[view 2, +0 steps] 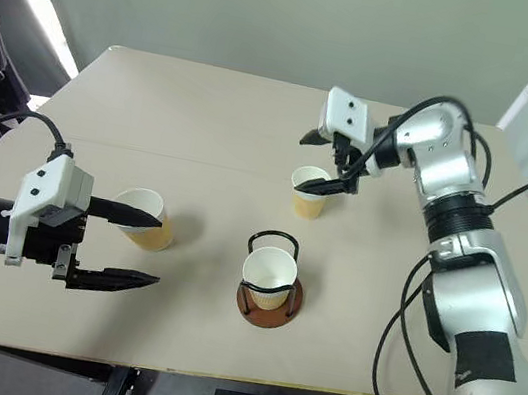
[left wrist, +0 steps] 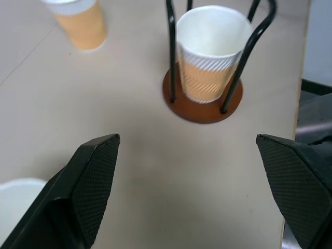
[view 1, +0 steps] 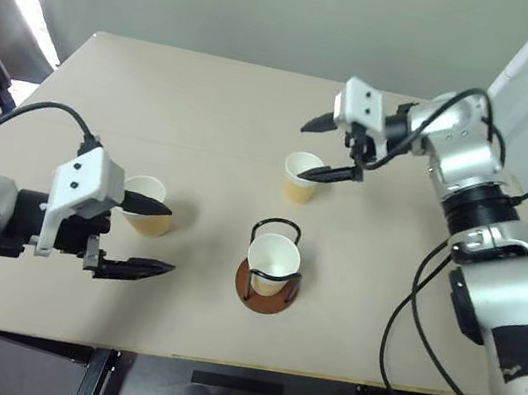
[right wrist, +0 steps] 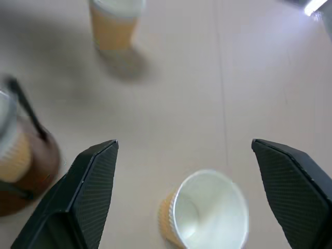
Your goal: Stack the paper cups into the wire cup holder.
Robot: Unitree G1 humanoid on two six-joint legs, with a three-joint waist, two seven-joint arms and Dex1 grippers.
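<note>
Both arms are clad in silver-grey metal shells with black bands at the joints, and loose black cables are looped along them. The left gripper (view 1: 141,235) and the right gripper (view 1: 331,150) are each built from a white boxy housing carrying two black tapered fingers (left wrist: 85,181), whose inner faces are covered with a fine cross-hatched texture

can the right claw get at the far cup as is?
Probably yes. The right claw is open above the far cup, fingers apart on either side, nothing between them. The wire cup holder stands clear, nearer the robot.
</note>
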